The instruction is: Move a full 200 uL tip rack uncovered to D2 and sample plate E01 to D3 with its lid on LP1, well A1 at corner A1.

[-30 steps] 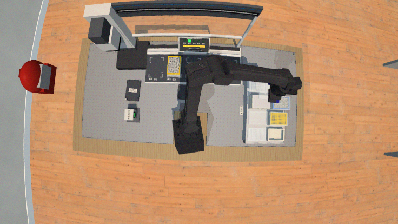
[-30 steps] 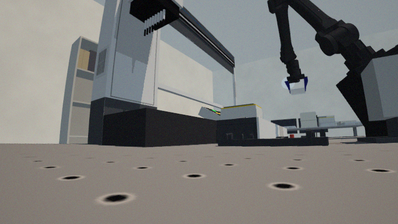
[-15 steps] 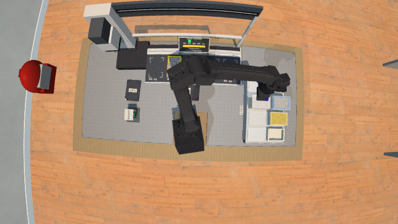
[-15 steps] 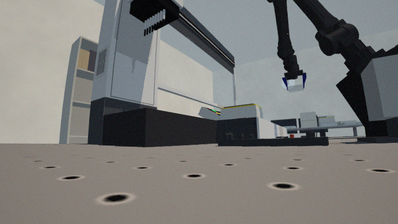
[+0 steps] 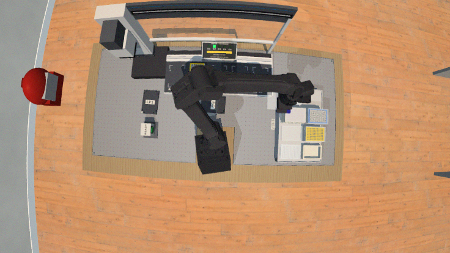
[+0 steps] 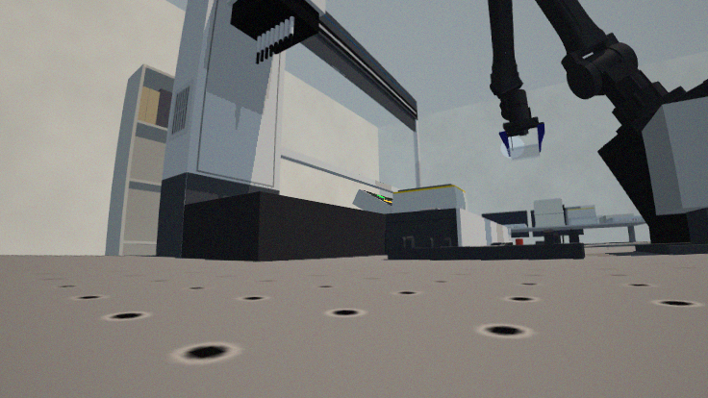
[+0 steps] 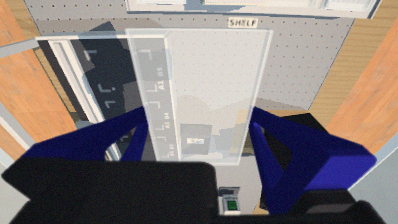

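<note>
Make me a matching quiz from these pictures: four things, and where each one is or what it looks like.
Things:
1. clear lid
2. READY key
3. blue-framed rack
4. lid park LP1

Place or look:
A. green
B. on the SHELF
C. held in the gripper
D. dark pad, nothing on it

Pairs: 1C, 2A, 3B, 4D.

Liquid handler [image 5: 201,12]: desk's rear edge. SHELF [image 5: 317,94]: right edge, bearing tip racks [image 5: 315,133]. LP1 lid park [image 5: 150,101], READY key [image 5: 152,129]: left of arm base [image 5: 213,157].
</note>
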{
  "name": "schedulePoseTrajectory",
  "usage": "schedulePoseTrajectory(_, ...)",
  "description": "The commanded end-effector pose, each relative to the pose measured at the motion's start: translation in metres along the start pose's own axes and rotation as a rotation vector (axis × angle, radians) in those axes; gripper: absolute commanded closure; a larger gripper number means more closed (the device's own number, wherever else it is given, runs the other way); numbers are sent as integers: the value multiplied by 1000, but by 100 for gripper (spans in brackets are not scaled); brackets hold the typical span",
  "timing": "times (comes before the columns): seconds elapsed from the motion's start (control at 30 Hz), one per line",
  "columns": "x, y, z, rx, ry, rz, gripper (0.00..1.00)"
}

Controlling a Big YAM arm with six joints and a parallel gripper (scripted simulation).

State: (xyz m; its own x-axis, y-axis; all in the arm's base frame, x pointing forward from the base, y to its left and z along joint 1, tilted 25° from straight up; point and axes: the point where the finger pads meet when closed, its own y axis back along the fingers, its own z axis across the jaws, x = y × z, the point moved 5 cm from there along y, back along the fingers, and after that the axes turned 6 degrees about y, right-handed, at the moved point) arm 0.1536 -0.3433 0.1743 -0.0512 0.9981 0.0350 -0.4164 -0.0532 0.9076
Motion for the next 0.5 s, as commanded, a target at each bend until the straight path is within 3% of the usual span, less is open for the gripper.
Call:
schedulePoseTrajectory(0.0,13,8,8,-7,3,-34,100)
schedulePoseTrajectory(0.13,-1,12,2,-7,-24,-43,100)
schedulePoseTrajectory(0.47,4,15,8,-7,115,-47,100)
